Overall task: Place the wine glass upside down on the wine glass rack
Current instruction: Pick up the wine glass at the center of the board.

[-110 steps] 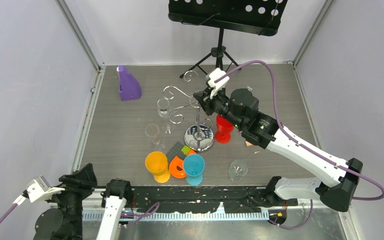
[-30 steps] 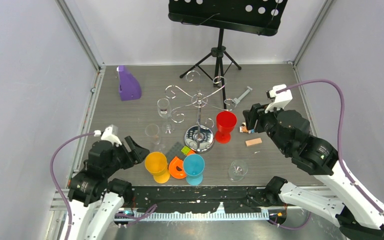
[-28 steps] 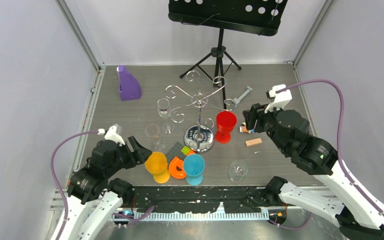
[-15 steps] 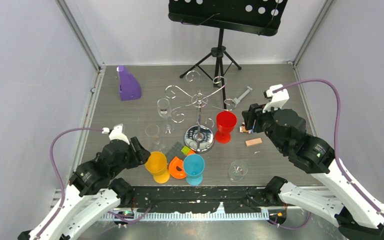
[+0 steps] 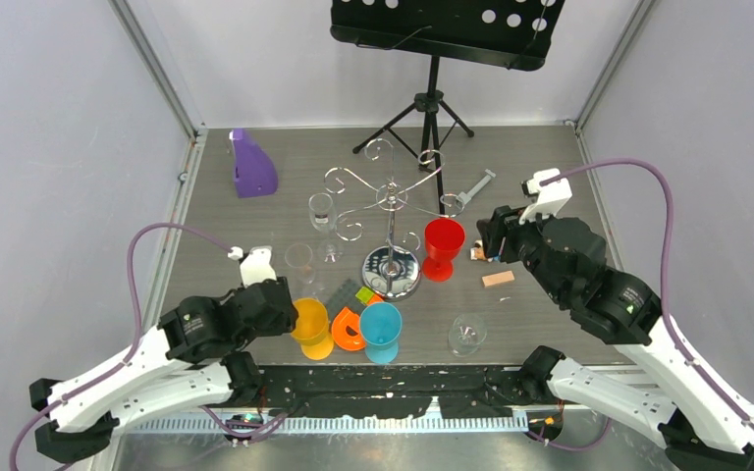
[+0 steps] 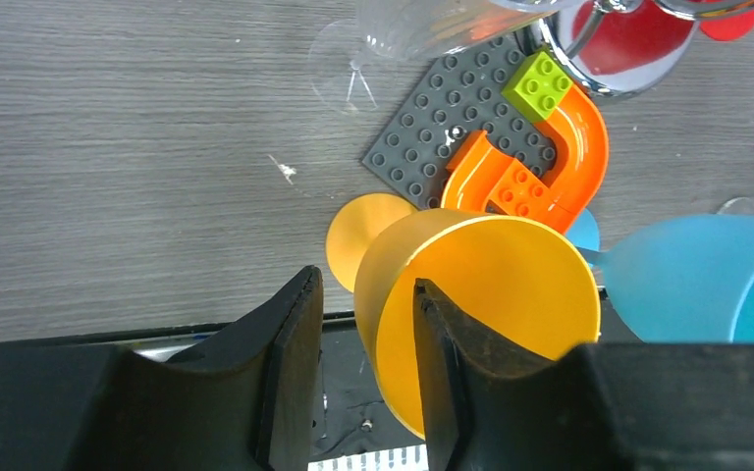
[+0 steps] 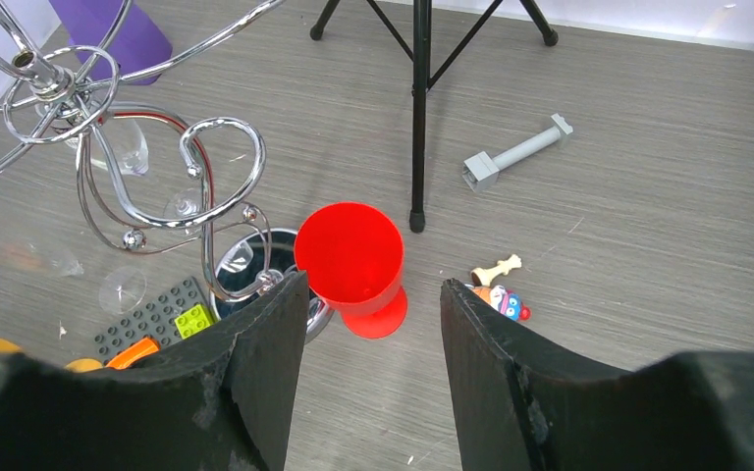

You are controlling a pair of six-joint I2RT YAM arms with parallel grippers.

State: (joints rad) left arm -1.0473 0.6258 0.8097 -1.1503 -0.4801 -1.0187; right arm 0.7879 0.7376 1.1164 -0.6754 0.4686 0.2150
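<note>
Grey wood-grain worktop [image 5: 550, 167] between pale walls [image 5: 49, 147], wine glass rack [image 5: 391, 199] mid-worktop, left gripper [image 6: 363, 294] parted astride orange wine glass [image 6: 491, 294] rim, right gripper [image 7: 371, 294] parted, empty, near red glass [image 7: 349, 250]

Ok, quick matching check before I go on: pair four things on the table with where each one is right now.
Things:
1. yellow glass
2. red glass
3. purple object
4. grey bar

Places:
A. lying flat, right of the music stand's near leg
B. far left corner of the table
C. wall between the two fingers of the left gripper
D. upright, just right of the wine glass rack's base

Pairs: 1-C, 2-D, 3-B, 4-A.
</note>
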